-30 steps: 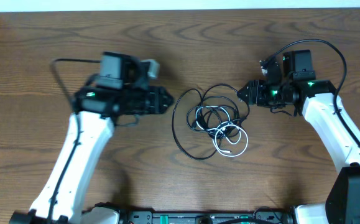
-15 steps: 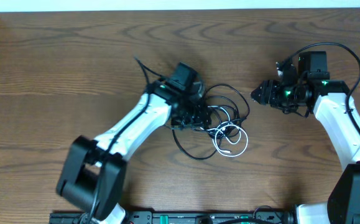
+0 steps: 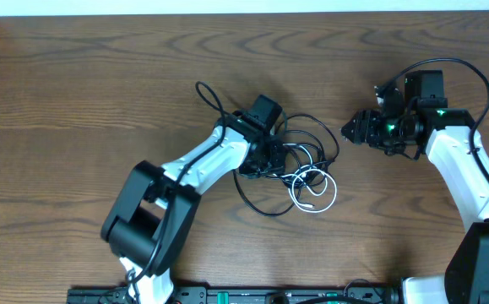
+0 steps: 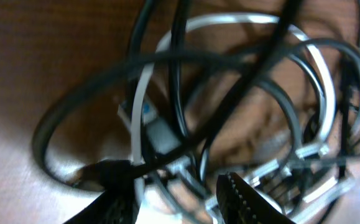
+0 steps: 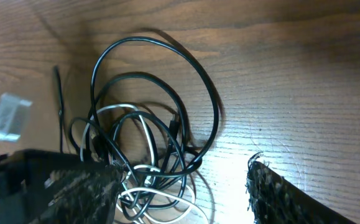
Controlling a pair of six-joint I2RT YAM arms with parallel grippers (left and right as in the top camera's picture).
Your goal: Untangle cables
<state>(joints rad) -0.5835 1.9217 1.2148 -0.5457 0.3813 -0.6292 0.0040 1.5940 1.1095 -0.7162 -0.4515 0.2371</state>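
The cables lie in one tangle (image 3: 299,156) at mid-table: several black loops and a short white cable (image 3: 334,194) at its lower right. My left gripper (image 3: 265,160) is down on the tangle's left side. In the left wrist view its fingers (image 4: 176,202) are apart, with black cables (image 4: 180,62) and the white cable (image 4: 229,18) crossing between and ahead of them. My right gripper (image 3: 351,131) is open and empty, just right of the tangle. The right wrist view shows its fingers (image 5: 180,199) apart, with the black loops (image 5: 214,106) and the white cable (image 5: 167,194) ahead.
The wooden table (image 3: 75,101) stretches around the tangle. A thick black wire (image 3: 210,95) of the left arm arches over the table behind it. The right arm's own wire (image 3: 464,72) loops above its wrist. The left arm's body (image 5: 18,168) shows in the right wrist view.
My left arm has swung from the table's left side onto the tangle's left edge, then crept a little further right. My right gripper has drawn back slightly to the right.
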